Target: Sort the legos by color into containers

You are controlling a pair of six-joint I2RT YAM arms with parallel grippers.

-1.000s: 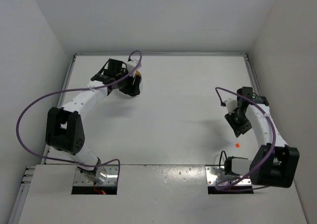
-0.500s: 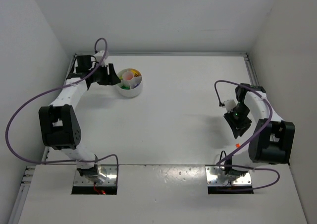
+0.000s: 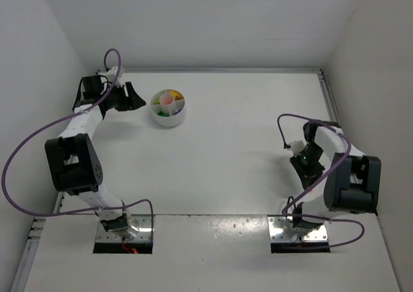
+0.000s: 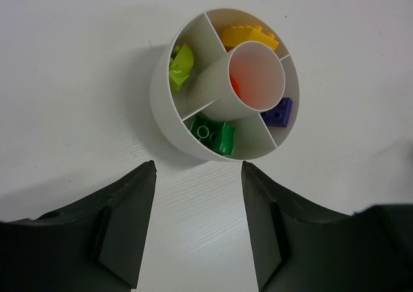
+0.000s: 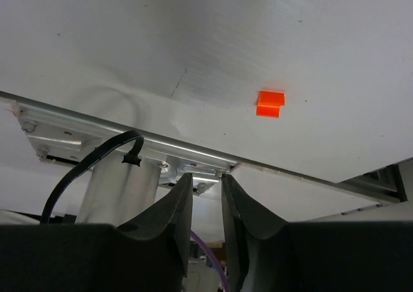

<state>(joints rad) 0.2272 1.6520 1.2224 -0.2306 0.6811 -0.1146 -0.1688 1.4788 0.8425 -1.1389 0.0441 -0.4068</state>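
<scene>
- Our left end effector [image 3: 132, 97] stands about half open and holds nothing; both fingers [image 4: 129, 221] are bare in its wrist view.
- A second ago it hung over the dish [image 3: 168, 107] and hid it. It has since drawn back, so the dish now sits uncovered on the surface [image 3: 232, 143], just ahead of the fingertips and clear of them.
- In the dish [image 4: 164, 121] we see a yellow brick [image 4: 248, 35] in the farthest section and a lime piece [image 4: 181, 66] in the far-left section.
- A green brick [image 4: 213, 134] lies in the section nearest the end effector, and a blue brick [image 4: 277, 113] in the one to the right.
- The centre tube [image 4: 258, 72] glows orange-red inside; we cannot tell what it holds.
- Our right end effector [image 3: 308, 168] has narrowed over the last second to a slim gap [image 5: 206, 182], with nothing between the fingers.
- It has also slid back toward its own base.
- An orange brick [image 5: 270, 103] lies on the surface ahead of it and a little to the right, apart from its fingertips.
</scene>
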